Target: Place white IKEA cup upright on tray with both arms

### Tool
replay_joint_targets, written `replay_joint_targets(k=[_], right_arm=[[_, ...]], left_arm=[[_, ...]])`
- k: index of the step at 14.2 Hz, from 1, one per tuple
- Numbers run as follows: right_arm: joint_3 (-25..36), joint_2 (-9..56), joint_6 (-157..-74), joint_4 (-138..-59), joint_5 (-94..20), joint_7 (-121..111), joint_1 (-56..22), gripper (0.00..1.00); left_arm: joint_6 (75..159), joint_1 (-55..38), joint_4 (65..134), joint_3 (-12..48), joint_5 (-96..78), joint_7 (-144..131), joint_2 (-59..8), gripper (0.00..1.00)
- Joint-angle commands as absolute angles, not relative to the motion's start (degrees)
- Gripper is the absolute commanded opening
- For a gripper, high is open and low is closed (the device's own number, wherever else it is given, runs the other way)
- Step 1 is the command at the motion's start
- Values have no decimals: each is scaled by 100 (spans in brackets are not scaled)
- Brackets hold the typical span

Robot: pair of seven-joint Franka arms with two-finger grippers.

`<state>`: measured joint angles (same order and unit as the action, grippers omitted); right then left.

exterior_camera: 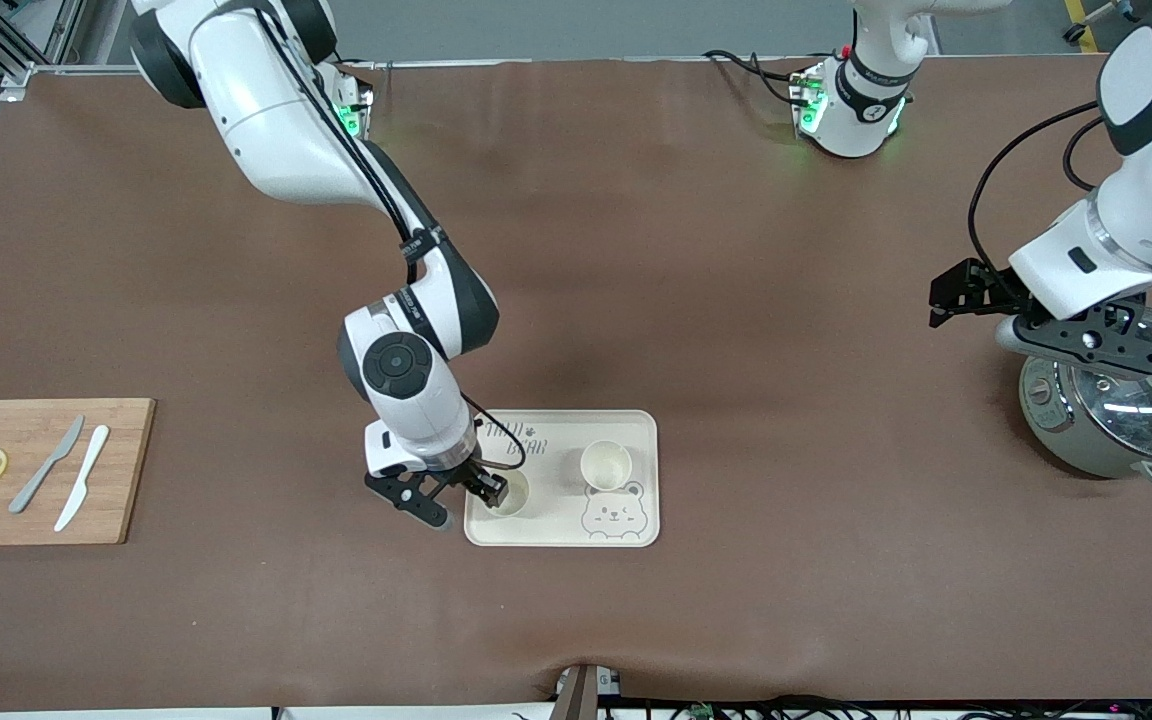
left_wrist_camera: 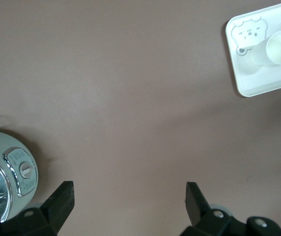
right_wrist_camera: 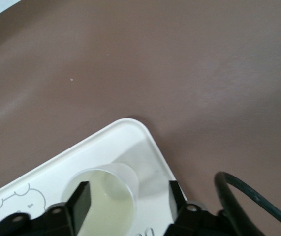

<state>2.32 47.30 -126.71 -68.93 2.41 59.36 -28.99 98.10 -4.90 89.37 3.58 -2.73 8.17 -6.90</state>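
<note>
The cream tray (exterior_camera: 558, 528) with the bear drawing lies near the table's middle, toward the front camera. Two white cups stand upright on it. One cup (exterior_camera: 606, 463) stands free above the bear face; it also shows in the left wrist view (left_wrist_camera: 280, 48). The other cup (exterior_camera: 514, 496) is at the tray's end toward the right arm. My right gripper (exterior_camera: 458, 497) is open and low over it, both fingers above the cup (right_wrist_camera: 111, 192). My left gripper (exterior_camera: 941, 305) is open and empty, waiting above bare table beside the pot.
A steel pot with a glass lid (exterior_camera: 1116, 405) stands at the left arm's end and shows in the left wrist view (left_wrist_camera: 7, 172). A wooden cutting board (exterior_camera: 126, 470) with two knives and two lemon slices lies at the right arm's end.
</note>
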Motion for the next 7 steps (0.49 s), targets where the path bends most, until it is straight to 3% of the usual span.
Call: replay_joint_targets(k=[1, 4, 7], right_arm=[[185, 3870, -11649, -7013, 334, 5688, -2734, 100], [176, 3053, -10068, -7057, 272, 5003, -2488, 100], [185, 1929, -9336, -7871, 272, 4065, -2076, 100]], left_arm=[[9774, -448, 8886, 369, -413, 905, -642, 100], [9678, -483, 8930, 387, -343, 932, -650, 100], [9650, -536, 8938, 404, 51, 932, -659, 100]])
